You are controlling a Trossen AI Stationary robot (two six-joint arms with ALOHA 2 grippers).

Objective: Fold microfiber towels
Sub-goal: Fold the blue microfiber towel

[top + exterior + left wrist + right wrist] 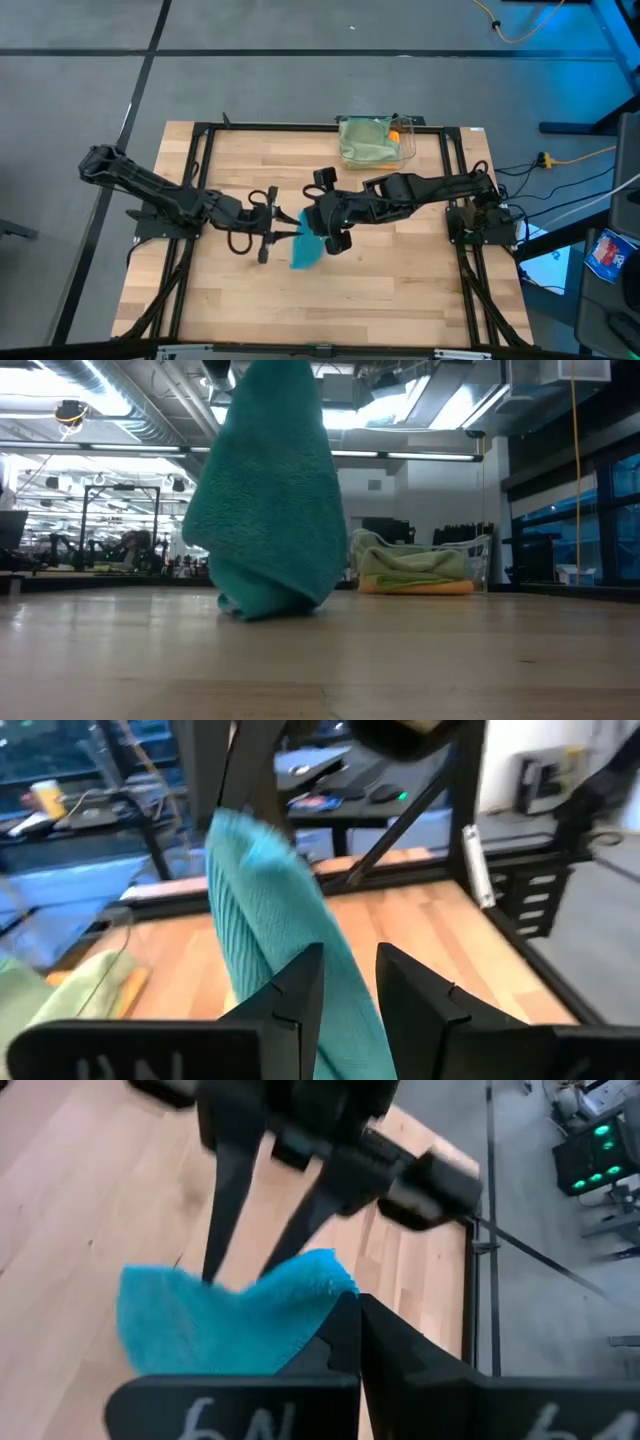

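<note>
No readable text, labels or brands in any view. Only possible lettering: pale marks on both gripper [352, 1330] bodies in the wrist views, cut off at the frame edge, not legible. A blue packet [606, 255] lies off the tabletop's right edge in the high view; its print is too small to read.
</note>
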